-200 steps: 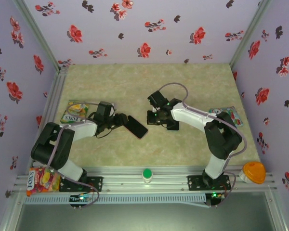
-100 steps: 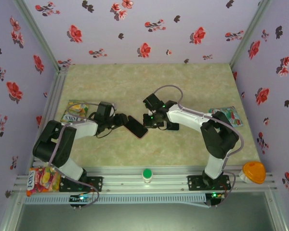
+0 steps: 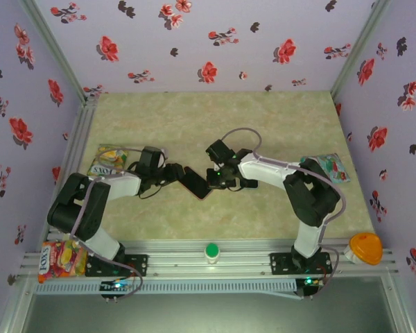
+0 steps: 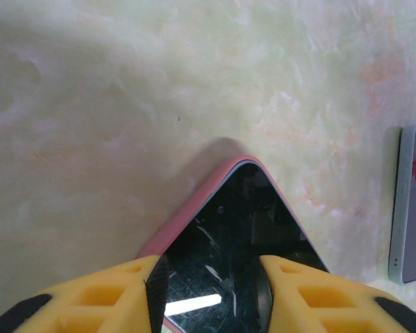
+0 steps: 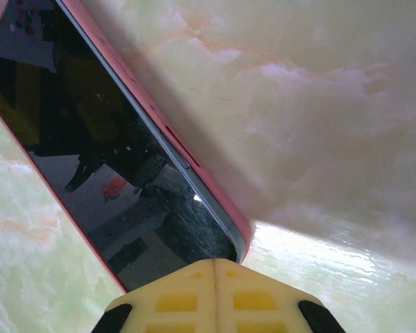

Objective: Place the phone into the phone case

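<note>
The phone case (image 4: 191, 207), phone (image 4: 249, 222) inside, lies under the parted left claw (image 4: 209, 277), lower centre. The closed right claw (image 5: 215, 274) (empty) is pressed at its corner.

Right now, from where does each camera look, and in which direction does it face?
Top external: above and behind the robot, facing down on the table; the left arm and the right arm show.
Left wrist: on the left arm, looking along the left tool, part open over the pink-rimmed phone; its yellow fingers show.
Right wrist: on the right arm, looking past the shut right tool at the table.
Shared: both wrist views show that phone.
</note>
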